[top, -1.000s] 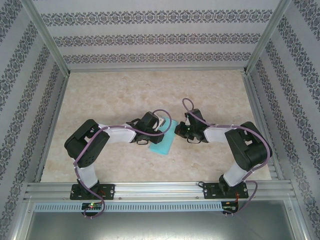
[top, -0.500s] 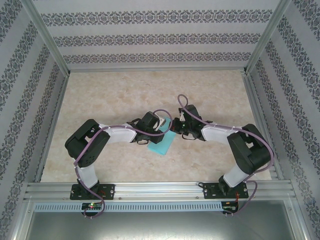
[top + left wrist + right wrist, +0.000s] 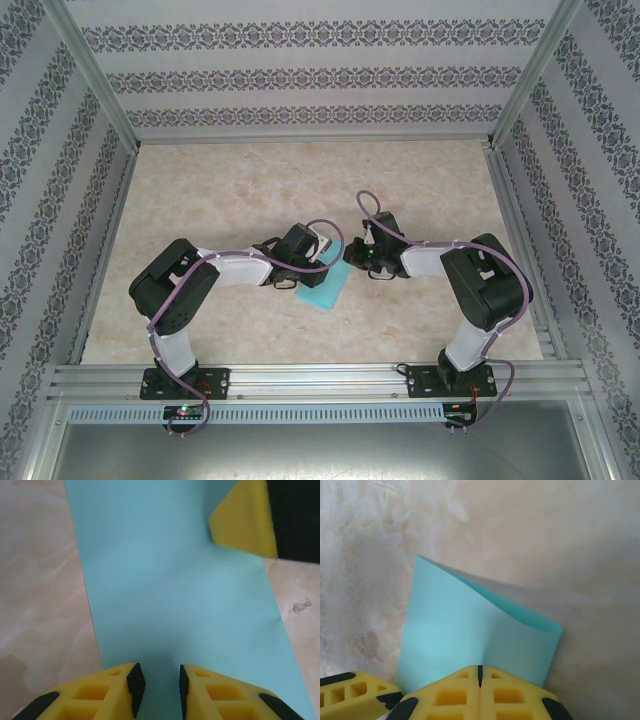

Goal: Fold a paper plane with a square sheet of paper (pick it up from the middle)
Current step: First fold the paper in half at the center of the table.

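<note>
The square sheet of paper (image 3: 327, 288) is light cyan and lies mid-table between the two arms. My left gripper (image 3: 318, 252) stands on its left part. In the left wrist view the jaws (image 3: 157, 682) are a little apart, open, with flat paper (image 3: 170, 590) showing in the gap. My right gripper (image 3: 352, 258) meets the sheet from the right. Its jaws (image 3: 480, 670) are shut on the near edge of the paper (image 3: 465, 630). That part stands up off the table and its far edge curls over. A yellow finger of the right gripper (image 3: 245, 520) shows over the sheet's far corner.
The marbled beige tabletop (image 3: 250, 190) is fenced by aluminium rails (image 3: 300, 378) and patterned walls (image 3: 320, 75). The two grippers are a few centimetres apart over the sheet. One of my left fingers (image 3: 350, 695) shows in the right wrist view.
My right gripper has moved left and slightly back, toward the left gripper, taking the sheet's right edge with it. The left arm has stayed put.
</note>
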You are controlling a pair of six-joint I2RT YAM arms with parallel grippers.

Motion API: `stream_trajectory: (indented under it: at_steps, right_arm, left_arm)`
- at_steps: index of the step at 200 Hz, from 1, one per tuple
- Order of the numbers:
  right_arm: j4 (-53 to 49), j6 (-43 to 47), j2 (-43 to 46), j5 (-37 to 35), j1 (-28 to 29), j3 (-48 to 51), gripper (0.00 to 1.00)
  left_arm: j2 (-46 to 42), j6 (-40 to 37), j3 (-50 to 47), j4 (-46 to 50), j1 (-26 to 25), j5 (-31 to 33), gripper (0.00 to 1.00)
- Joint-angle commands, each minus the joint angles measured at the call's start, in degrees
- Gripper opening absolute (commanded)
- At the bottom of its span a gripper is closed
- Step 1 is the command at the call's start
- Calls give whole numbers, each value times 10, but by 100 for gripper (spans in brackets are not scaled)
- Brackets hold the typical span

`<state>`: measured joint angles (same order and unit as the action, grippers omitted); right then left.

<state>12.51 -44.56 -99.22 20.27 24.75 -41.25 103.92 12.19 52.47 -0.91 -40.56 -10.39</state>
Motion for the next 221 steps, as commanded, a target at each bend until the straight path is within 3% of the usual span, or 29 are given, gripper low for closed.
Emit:
stream_trajectory:
  at_steps: [1,140,221]
  right_arm:
    - [-1,23,-19,-34,-22,6,2]
    - [4,26,-38,-45,-98,-13,2]
    - [-68,53,91,-20,-79,-16,3]
  left_arm:
    - [45,-10,-45,139,1,50,33]
    - [41,-8,-46,155,1,45,33]
    - [38,4,-26,158,1,30,33]
